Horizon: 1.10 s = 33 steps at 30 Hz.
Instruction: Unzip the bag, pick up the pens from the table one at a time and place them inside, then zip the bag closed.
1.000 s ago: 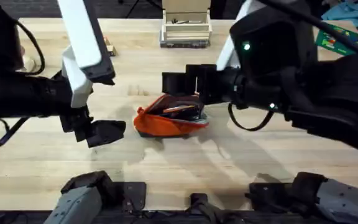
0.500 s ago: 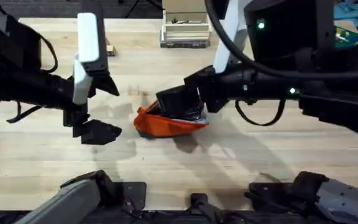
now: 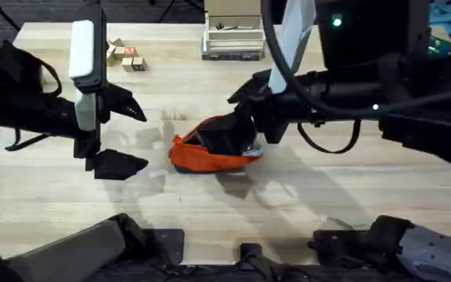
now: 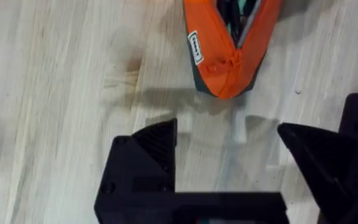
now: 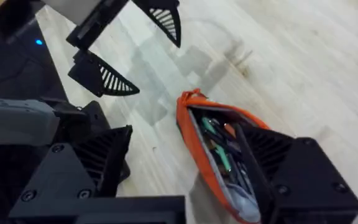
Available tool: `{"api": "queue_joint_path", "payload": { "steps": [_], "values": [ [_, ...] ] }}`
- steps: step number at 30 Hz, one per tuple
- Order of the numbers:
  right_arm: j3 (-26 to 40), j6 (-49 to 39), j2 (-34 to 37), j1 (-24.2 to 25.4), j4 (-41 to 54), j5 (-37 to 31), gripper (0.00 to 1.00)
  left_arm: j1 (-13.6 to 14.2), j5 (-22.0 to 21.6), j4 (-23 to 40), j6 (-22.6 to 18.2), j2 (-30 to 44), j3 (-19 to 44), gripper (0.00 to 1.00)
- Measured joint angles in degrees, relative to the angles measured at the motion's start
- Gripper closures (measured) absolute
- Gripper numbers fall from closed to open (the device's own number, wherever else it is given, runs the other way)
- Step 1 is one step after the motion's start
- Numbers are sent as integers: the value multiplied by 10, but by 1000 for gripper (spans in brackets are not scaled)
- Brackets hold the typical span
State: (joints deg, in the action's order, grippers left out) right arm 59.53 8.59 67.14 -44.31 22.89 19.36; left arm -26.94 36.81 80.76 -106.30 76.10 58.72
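The orange bag [image 3: 210,157] lies mid-table with its zipper open. In the right wrist view its mouth [image 5: 219,146] gapes and pens [image 5: 224,155] lie inside. My right gripper [image 3: 227,131] hovers open right over the bag's far right end; one finger [image 5: 291,171] is above the pouch, the other [image 5: 89,168] off to its side. My left gripper [image 3: 124,135] hovers open above the table [image 3: 304,204] to the left of the bag, a short gap away. From the left wrist, the bag's closed end [image 4: 229,56] sits just beyond the open gripper [image 4: 229,146].
A wooden box [image 3: 233,35] stands at the back centre. Small blocks [image 3: 124,53] lie at the back left and coloured clutter [image 3: 437,39] at the back right. Bare tabletop stretches in front of the bag.
My right gripper has come up and toward the near side, from beyond the bag to over its open mouth. The left gripper has moved a little lower. The bag stayed put.
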Motion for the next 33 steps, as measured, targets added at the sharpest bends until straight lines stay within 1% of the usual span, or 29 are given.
{"api": "queue_joint_path", "payload": {
  "steps": [5, 10, 18, 21, 22, 23, 24, 25, 28, 33],
  "values": [
    [1, -14, 0, 0, -19, -27, 4, 0, 10, -1, -10, 2, 0, 7],
    [1, -16, 0, 0, -31, -50, 4, 0, 11, -1, -14, 2, 0, 8],
    [2, -16, 9, 0, -36, -44, 4, 0, -6, 0, -14, 2, 0, 7],
    [4, -16, 22, 0, -32, -33, 4, 0, -8, 1, -15, 2, 0, 9],
    [26, -16, 48, 0, -8, -25, 4, -2, -9, 2, -16, 2, 0, 8],
    [34, -16, 54, 0, -6, -25, 4, -6, -9, 2, -16, 2, 0, 8],
    [58, -16, 68, 0, -6, -23, 4, -25, -9, 2, -17, 2, 0, 8],
    [88, -35, 82, -5, -6, -23, 4, -64, 0, 3, -39, 2, -4, 8],
    [93, -65, 92, -22, -10, -23, 4, -75, 9, 5, -56, 5, -8, 8],
    [94, -110, 121, -60, -10, -24, 4, -75, 14, 5, -70, 20, -13, 8]
  ]
}}
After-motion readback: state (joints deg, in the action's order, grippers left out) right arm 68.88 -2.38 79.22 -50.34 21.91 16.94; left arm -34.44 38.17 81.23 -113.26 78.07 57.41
